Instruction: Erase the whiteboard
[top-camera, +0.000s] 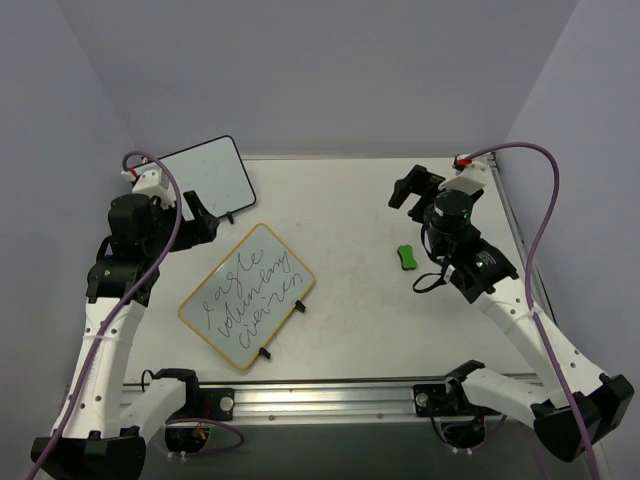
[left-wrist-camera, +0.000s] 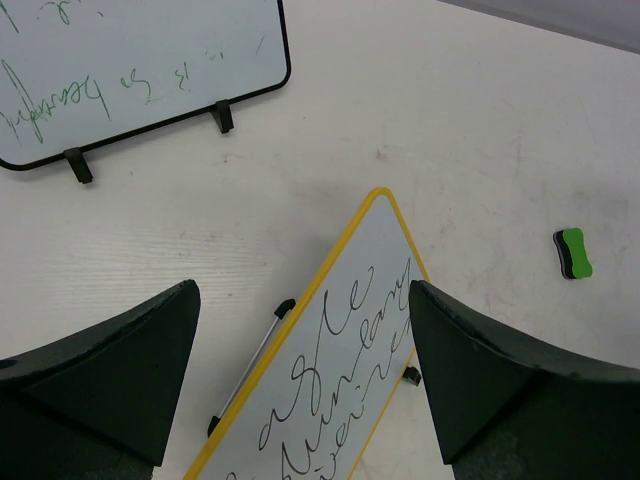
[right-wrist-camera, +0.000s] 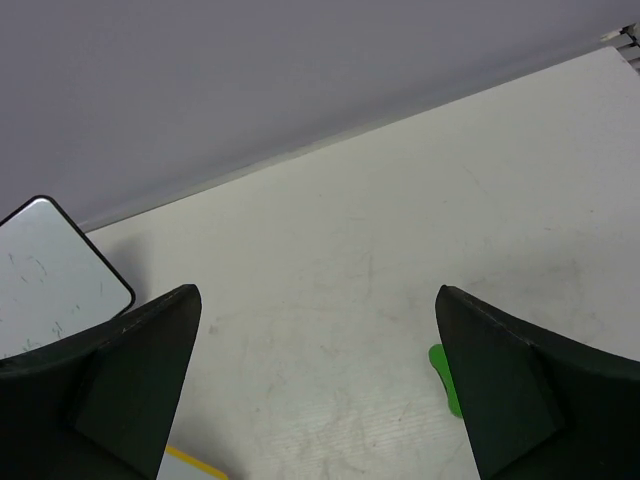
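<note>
The whiteboard (top-camera: 247, 294), yellow-rimmed with black handwriting and two black feet, stands propped at a slant at the middle left of the table; it also shows in the left wrist view (left-wrist-camera: 340, 360) and as a corner in the right wrist view (right-wrist-camera: 195, 466). A green eraser (top-camera: 406, 257) lies on the table right of it, seen in the left wrist view (left-wrist-camera: 573, 253) and partly in the right wrist view (right-wrist-camera: 444, 375). My left gripper (top-camera: 212, 219) is open and empty above the board's far corner. My right gripper (top-camera: 418, 188) is open and empty, raised beyond the eraser.
A black-rimmed whiteboard (top-camera: 208, 173) with faint green writing lies at the back left, also in the left wrist view (left-wrist-camera: 120, 70) and the right wrist view (right-wrist-camera: 45, 275). A metal rail (top-camera: 330, 396) runs along the table's near edge. Grey walls enclose the table.
</note>
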